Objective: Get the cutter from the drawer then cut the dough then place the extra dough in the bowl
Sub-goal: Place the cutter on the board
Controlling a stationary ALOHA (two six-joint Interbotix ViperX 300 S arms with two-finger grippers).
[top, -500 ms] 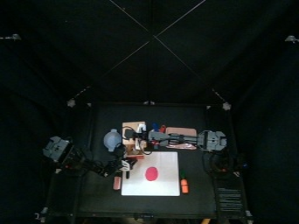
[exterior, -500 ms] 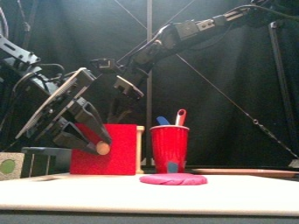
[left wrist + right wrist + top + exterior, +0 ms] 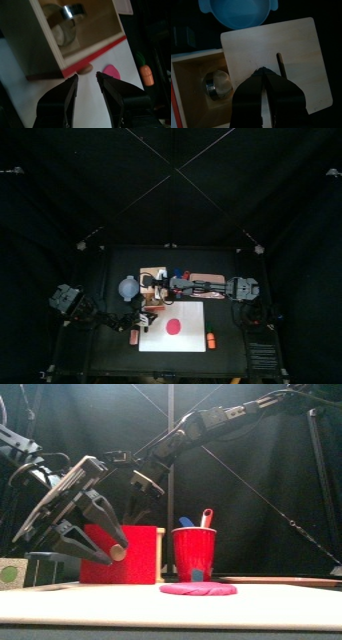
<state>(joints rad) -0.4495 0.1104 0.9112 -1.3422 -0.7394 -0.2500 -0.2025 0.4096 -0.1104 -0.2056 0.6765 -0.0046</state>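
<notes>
One cutter in the open drawer, both my grippers at the box.

My left gripper has its jaws a narrow gap apart with nothing between them, the tips just short of the one round knob on the red drawer front. My right gripper has its jaws pressed together on nothing, the tips over the lid of the pale wooden box, beside its slot. The drawer stands pulled out, and in it lies the single round metal cutter. Left of the box sits one blue-grey bowl with two small handles. One flat pink-red disc of dough lies on the white cutting board. One red cup holds two toy knives, one blue and one red. One orange toy carrot lies near the dough.
</notes>
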